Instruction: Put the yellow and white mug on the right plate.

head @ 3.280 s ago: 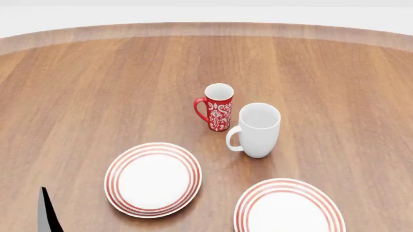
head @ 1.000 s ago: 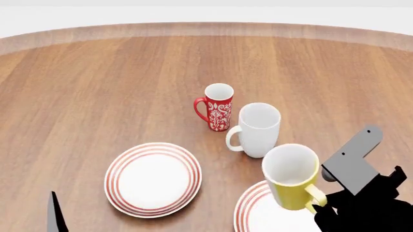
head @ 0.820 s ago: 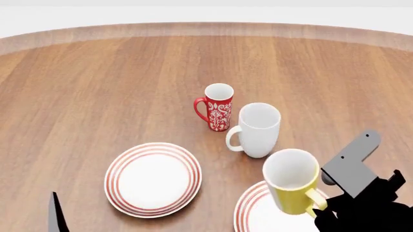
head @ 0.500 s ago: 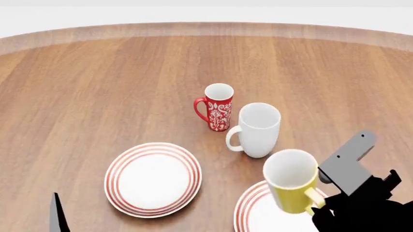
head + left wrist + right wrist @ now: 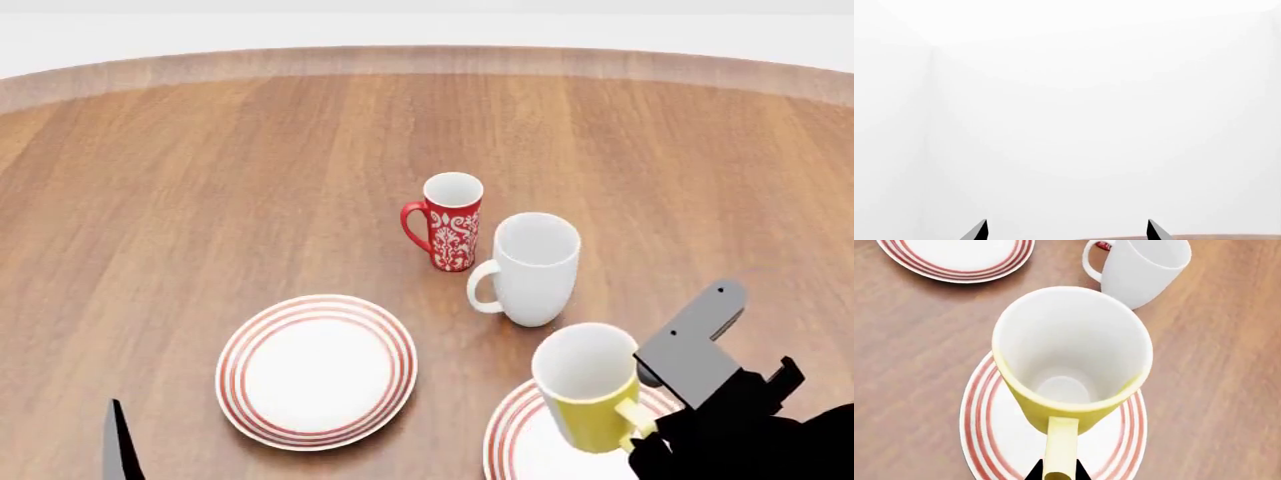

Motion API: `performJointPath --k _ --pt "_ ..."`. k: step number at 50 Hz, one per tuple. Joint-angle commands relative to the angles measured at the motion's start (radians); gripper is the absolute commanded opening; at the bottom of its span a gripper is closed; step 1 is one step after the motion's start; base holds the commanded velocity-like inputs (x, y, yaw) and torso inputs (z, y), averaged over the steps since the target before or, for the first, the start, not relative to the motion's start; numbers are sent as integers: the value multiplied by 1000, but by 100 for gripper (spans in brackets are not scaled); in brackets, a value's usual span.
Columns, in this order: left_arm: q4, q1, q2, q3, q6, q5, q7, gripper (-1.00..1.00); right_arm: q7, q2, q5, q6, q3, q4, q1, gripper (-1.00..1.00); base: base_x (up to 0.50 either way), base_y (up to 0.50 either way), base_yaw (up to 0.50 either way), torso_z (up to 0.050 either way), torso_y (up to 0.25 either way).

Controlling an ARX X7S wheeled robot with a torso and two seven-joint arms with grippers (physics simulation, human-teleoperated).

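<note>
The yellow and white mug (image 5: 589, 393) is upright in my right gripper (image 5: 646, 438), which is shut on its yellow handle (image 5: 1061, 447). The mug hangs over the right plate (image 5: 515, 446), a white plate with red rings at the front right. In the right wrist view the mug (image 5: 1071, 357) sits over the plate (image 5: 991, 427); I cannot tell whether it touches. My left gripper (image 5: 1066, 231) is open and empty, facing a white background; one black fingertip (image 5: 120, 445) shows at the lower left of the head view.
A taller all-white mug (image 5: 531, 266) stands just behind the yellow mug, close to it. A slim red patterned mug (image 5: 449, 221) stands behind that. The left plate (image 5: 316, 369) lies at the front left. The round wooden table (image 5: 200, 180) has its far edge at the top.
My right gripper has carried the yellow mug into view from the right, then leftward and lower over the right plate. The left arm has barely moved.
</note>
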Motion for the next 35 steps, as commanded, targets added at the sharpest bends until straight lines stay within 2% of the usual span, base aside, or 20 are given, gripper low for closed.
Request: performJointPath --k 1,35 --pt "1 0 18 -20 -7 25 11 100 -27 -42 -35 -18 8 39 18 -100 0 0 0 0 0" --pt "-4 -9 10 -13 -11 17 1 100 -29 -97 -66 -72 -32 176 30 -100 0 0 0 0 0"
